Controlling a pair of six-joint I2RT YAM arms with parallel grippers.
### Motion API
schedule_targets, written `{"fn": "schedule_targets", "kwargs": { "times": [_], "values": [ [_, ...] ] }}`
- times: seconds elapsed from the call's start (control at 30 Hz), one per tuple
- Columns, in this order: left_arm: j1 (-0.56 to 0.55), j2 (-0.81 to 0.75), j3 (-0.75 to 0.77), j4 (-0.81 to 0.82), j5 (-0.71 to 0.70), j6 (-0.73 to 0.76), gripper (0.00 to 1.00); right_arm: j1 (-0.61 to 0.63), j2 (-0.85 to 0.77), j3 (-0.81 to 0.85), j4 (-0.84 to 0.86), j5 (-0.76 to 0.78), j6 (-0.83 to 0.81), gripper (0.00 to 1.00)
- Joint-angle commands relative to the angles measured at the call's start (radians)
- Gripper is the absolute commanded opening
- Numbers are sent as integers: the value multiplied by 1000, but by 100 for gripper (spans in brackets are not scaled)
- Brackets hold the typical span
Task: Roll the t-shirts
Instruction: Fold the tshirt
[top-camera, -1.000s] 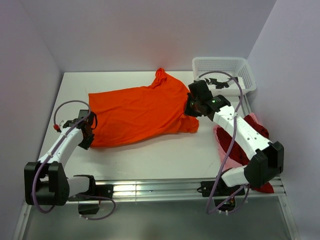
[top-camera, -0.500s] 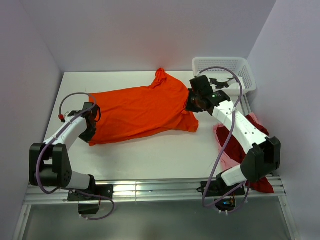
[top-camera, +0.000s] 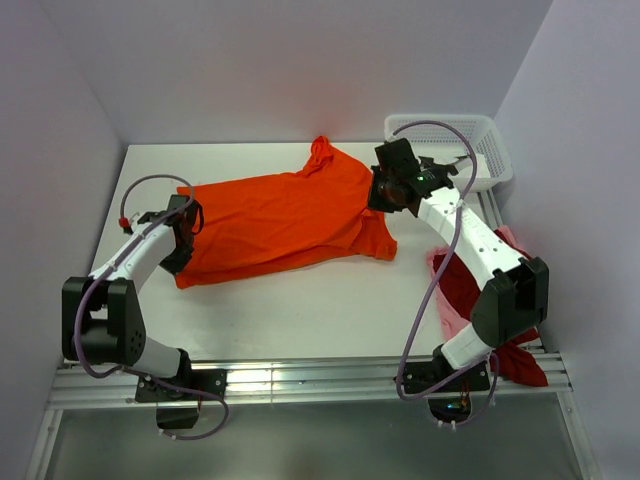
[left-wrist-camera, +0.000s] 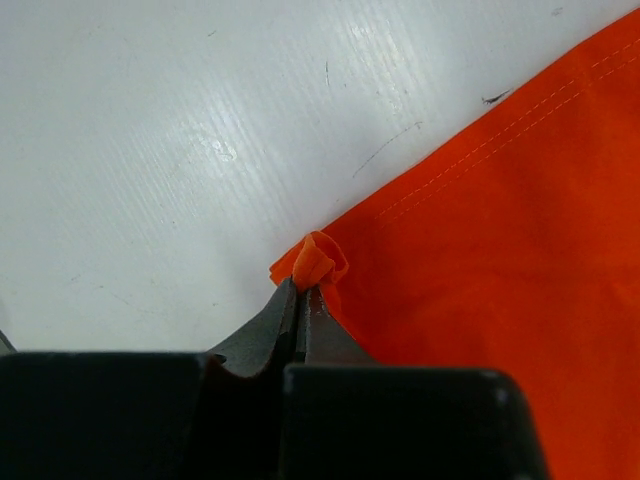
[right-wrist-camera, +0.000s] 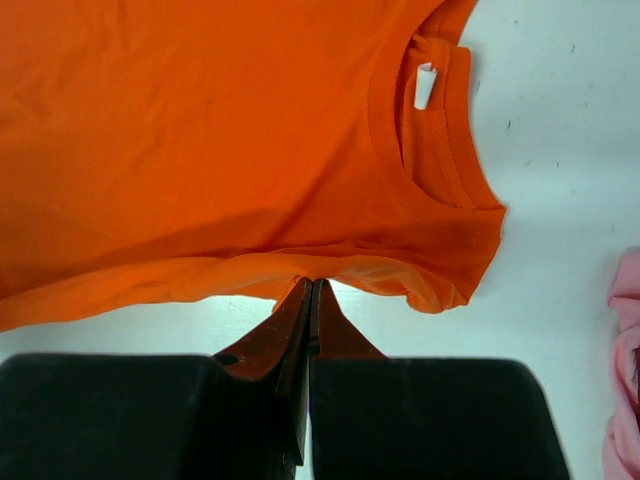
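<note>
Left gripper (left-wrist-camera: 300, 290): jaws pressed together, pinching a small curl of the hem corner of the orange t-shirt (top-camera: 280, 220). Right gripper (right-wrist-camera: 310, 285): jaws likewise closed, pinching the shirt's edge just beside the collar (right-wrist-camera: 430, 150).

Position of the garment: the orange t-shirt lies spread on the white table (top-camera: 300, 310), mostly flat, with some creasing. Its long axis runs left to right across the table. The hem end points to the left arm and the collar end to the right arm. One sleeve points toward the far wall; the other is folded near the right gripper. The shirt therefore lies between the two claws, each holding its own end, and neither arm has to reach across.

Judgement: the coming move turns on this axis. Any tensioning has to pull outward along it, and a roll would have to travel across it from the near long edge toward the far wall. The left grip takes in very little cloth and could slip under tension.

Surroundings: a dark red t-shirt (top-camera: 465, 285) and a pale pink t-shirt (top-camera: 510, 242) lie heaped beside the right arm's base, well apart from the orange one. A white mesh basket (top-camera: 480, 135) stands at the far right corner.
</note>
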Motion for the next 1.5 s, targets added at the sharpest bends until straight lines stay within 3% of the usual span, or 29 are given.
{"fn": "schedule_targets", "kwargs": {
  "times": [0.0,1.07,1.47],
  "values": [
    [-6,25,40,1,-20,27,0,-17,22,63,7,28,-24,0],
    [-9,180,170,43,14,68,1,-72,257,272,-25,20,-39,0],
    [36,210,149,81,26,90,1,-97,349,333,-23,5,-33,0]
  ]
}}
